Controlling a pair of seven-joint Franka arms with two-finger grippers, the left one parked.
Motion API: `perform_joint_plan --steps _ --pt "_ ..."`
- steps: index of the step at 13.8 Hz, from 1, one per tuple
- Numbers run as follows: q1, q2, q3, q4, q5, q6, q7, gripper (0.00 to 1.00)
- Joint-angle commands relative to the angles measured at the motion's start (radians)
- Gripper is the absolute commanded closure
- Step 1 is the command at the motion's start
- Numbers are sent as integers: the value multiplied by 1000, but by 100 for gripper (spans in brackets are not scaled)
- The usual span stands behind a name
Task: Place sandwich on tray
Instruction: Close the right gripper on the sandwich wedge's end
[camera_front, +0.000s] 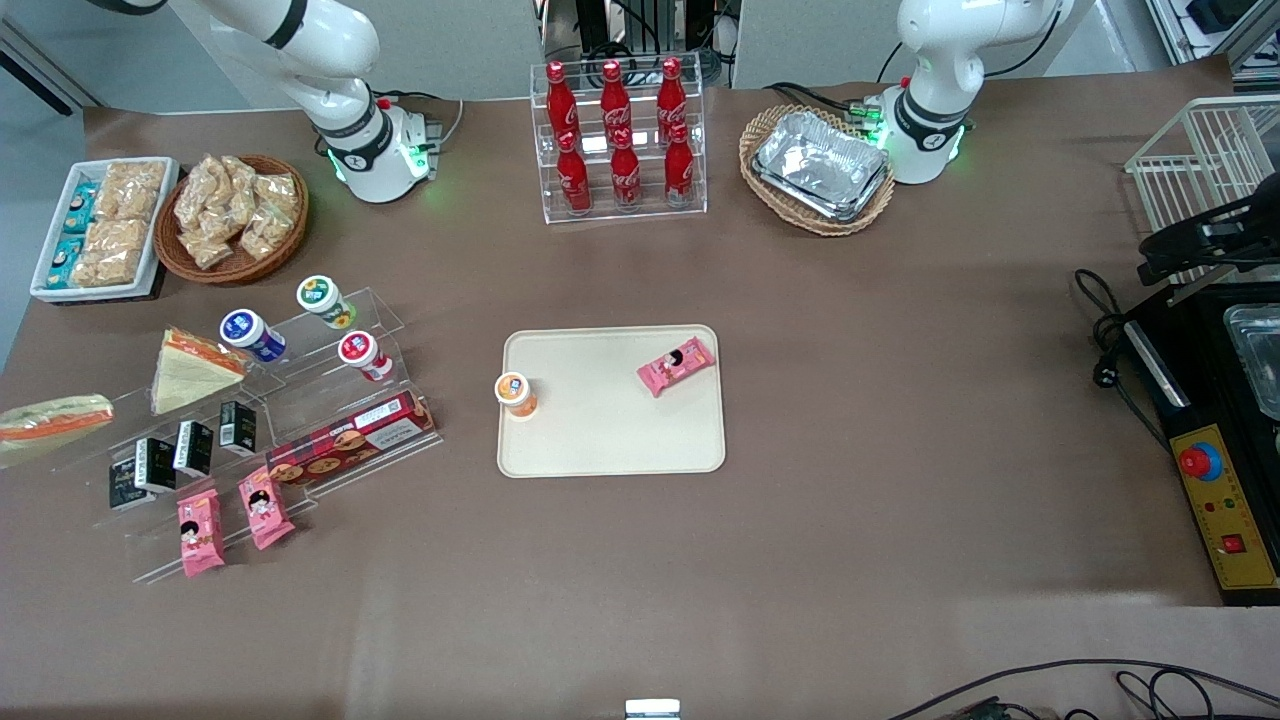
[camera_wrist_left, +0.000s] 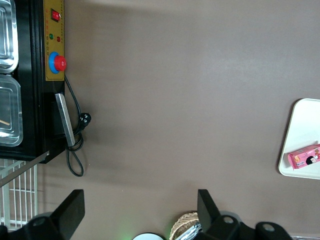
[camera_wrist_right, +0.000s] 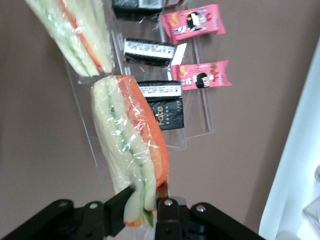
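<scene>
So the grab looks done. The gripper (camera_wrist_right: 142, 212) is clamped down on the narrow tip of the sandwich (camera_wrist_right: 127, 145), with the fingers pinching the wrap and the rest of the wedge sticking straight out from them. Can't swear it's clear of the acrylic stand (camera_wrist_right: 200, 125), but I'd guess so, since the black boxes (camera_wrist_right: 160, 107) sit well underneath it.

The second wedge (camera_wrist_right: 70, 35) is just past the held one's outer end, so it's the wrong one to bump.

Next up is the carry. The tray (camera_front: 610, 440) is well off to the side of the gripper, toward the parked arm's end, and none of it shows at the gripping wrist. There's a pink pack (camera_front: 676, 365) and a little cup (camera_front: 516, 393) on it, so I'd aim for the bare middle, go low, then let go.
</scene>
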Motion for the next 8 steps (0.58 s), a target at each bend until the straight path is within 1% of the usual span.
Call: perform_joint_plan --steps 1,3,5,8 --pt "23 -44 1 22 23 -59 149 100" --pt "88 -45 -1 42 11 -79 218 100" --pt "140 -47 1 79 3 -131 342 100" --pt "232 -47 1 106 -46 -192 551 100"
